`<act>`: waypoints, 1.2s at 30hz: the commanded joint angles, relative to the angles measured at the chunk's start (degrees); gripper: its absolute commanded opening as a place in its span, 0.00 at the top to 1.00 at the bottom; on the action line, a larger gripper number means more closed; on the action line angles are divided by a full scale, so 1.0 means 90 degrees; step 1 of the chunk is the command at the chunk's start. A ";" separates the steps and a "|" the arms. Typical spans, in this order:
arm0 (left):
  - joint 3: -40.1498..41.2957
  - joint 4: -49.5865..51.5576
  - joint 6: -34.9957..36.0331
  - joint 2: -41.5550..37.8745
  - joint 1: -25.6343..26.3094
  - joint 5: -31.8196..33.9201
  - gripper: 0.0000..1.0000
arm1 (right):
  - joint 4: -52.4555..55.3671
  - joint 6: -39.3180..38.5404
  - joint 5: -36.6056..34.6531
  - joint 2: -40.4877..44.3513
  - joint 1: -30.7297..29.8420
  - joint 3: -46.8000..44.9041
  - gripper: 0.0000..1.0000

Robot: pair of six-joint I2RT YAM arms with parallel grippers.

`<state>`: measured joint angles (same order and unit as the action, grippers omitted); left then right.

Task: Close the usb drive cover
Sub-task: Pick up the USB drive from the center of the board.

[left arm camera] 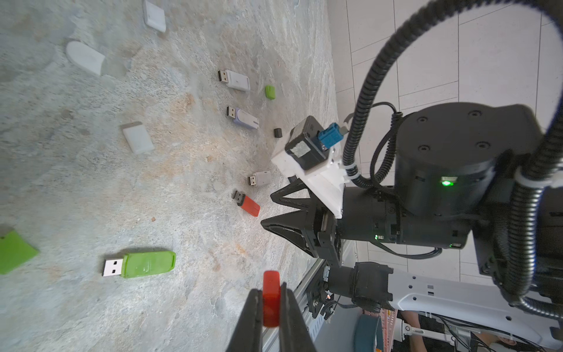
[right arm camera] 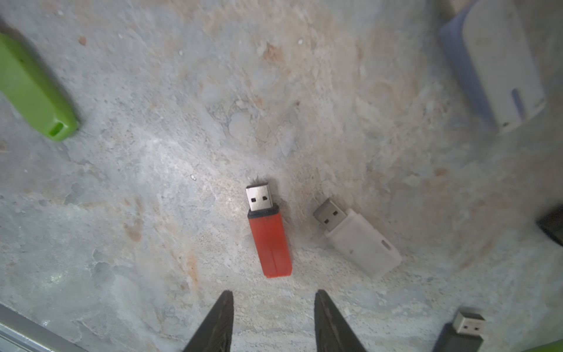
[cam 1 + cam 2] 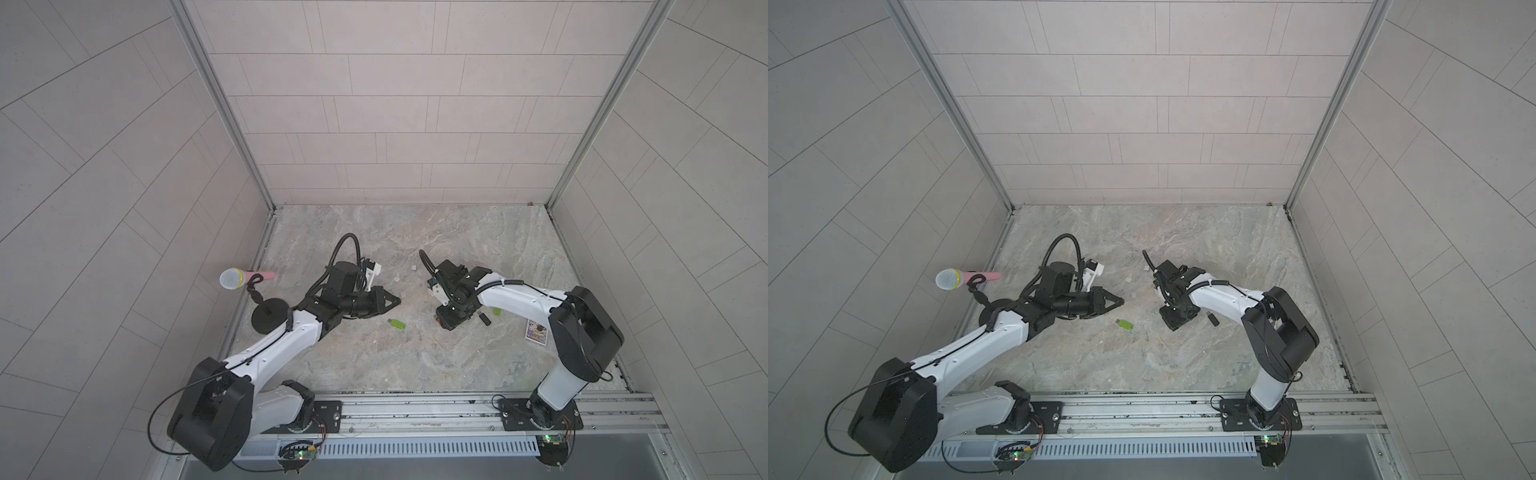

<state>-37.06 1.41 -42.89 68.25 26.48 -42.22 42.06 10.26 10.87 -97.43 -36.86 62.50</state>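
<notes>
From the right wrist, the red drive (image 2: 269, 240) lies flat on the stone table (image 2: 137, 189) — metal plug bare, a black collar behind it, uncapped; the right gripper (image 2: 273, 292) hangs just short of its tail end, fingers spread apart over bare stone; a white drive (image 2: 356, 240), its plug bare too, lies just beside the red one.

From the left wrist, the left gripper (image 1: 270, 289) is clamped on the red cap (image 1: 271, 301), which is held clear of the table; a green drive (image 1: 143, 264) with its plug showing lies near it; farther off, the red drive rests close to the right gripper's fingertips — well apart from the cap.

In both top views the two arms lean in from the near rail, with the green drive on the table between them; the red drive cannot be made out beneath the right wrist there; a microphone (image 3: 232, 279) stands at the table's left edge.
</notes>
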 commanded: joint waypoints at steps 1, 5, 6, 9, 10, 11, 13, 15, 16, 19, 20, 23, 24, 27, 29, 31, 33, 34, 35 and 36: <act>0.0039 0.0120 0.0127 -0.0142 -0.0052 0.0014 0.88 | 0.0324 -0.0158 -0.0161 -0.0262 -0.0110 0.0180 0.56; 0.0062 0.0173 0.0127 -0.0188 -0.0071 0.0051 0.88 | 0.0368 -0.0173 -0.0240 -0.0542 -0.0200 0.0349 0.57; 0.0056 0.0166 0.0127 -0.0186 -0.0074 0.0045 0.88 | 0.0369 -0.0181 -0.0281 -0.0593 -0.0219 0.0384 0.57; 0.0052 0.0185 0.0127 -0.0192 -0.0078 0.0013 0.88 | 0.0377 -0.0204 -0.0315 -0.0733 -0.0230 0.0470 0.60; 0.0050 0.0193 0.0127 -0.0192 -0.0074 0.0013 0.88 | 0.0389 -0.0197 -0.0334 -0.0782 -0.0233 0.0489 0.61; 0.0041 0.0204 0.0127 -0.0193 -0.0090 0.0012 0.88 | 0.0408 -0.0197 -0.0339 -0.0845 -0.0238 0.0511 0.61; 0.0042 0.0212 0.0127 -0.0194 -0.0097 -0.0008 0.88 | 0.0437 -0.0193 -0.0358 -0.0972 -0.0245 0.0545 0.63; 0.0036 0.0229 0.0127 -0.0219 -0.0105 -0.0009 0.88 | 0.0475 -0.0208 -0.0344 -0.1084 -0.0240 0.0575 0.65; 0.0037 0.0250 0.0273 -0.0229 -0.0110 -0.0012 0.88 | 0.0481 -0.0203 -0.0364 -0.1155 -0.0245 0.0575 0.65; 0.0036 0.0262 0.0295 -0.0228 -0.0115 -0.0016 0.88 | 0.0523 -0.0198 -0.0388 -0.1338 -0.0241 0.0625 0.65; 0.0027 0.0260 0.0300 -0.0228 -0.0117 -0.0030 0.88 | 0.0534 -0.0200 -0.0389 -0.1402 -0.0240 0.0641 0.66; 0.0011 0.0275 0.0302 -0.0240 -0.0130 -0.0026 0.88 | 0.0590 -0.0200 -0.0356 -0.1499 -0.0264 0.0673 0.75; 0.0014 0.0283 0.0302 -0.0239 -0.0132 -0.0019 0.88 | 0.0573 -0.0198 -0.0356 -0.1499 -0.0273 0.0647 0.75; 0.0009 0.0285 0.0299 -0.0240 -0.0130 -0.0022 0.88 | 0.0540 -0.0222 -0.0360 -0.1458 -0.0329 0.0567 0.81; 0.0015 0.0285 0.0302 -0.0243 -0.0130 -0.0017 0.88 | 0.0470 -0.0311 -0.0300 -0.1357 -0.0409 0.0484 0.83; 0.0015 0.0288 0.0294 -0.0258 -0.0144 -0.0007 0.88 | 0.0376 -0.0469 -0.0186 -0.1224 -0.0515 0.0394 0.84; 0.0017 0.0310 0.0295 -0.0276 -0.0139 0.0001 0.88 | 0.0314 -0.0661 -0.0095 -0.1090 -0.0660 0.0296 0.85; 0.0017 0.0307 0.0294 -0.0293 -0.0139 0.0017 0.88 | 0.0317 -0.0749 -0.0088 -0.1040 -0.0738 0.0255 0.85; 0.0026 0.0304 0.0301 -0.0307 -0.0139 0.0038 0.88 | 0.0366 -0.0842 -0.0064 -0.0995 -0.0799 0.0235 0.85; 0.0027 0.0312 0.0302 -0.0328 -0.0139 0.0050 0.89 | 0.0381 -0.0900 -0.0069 -0.0968 -0.0844 0.0211 0.85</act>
<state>-37.04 3.99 -41.32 66.89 25.52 -42.11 44.75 5.65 7.38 -105.38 -42.48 67.07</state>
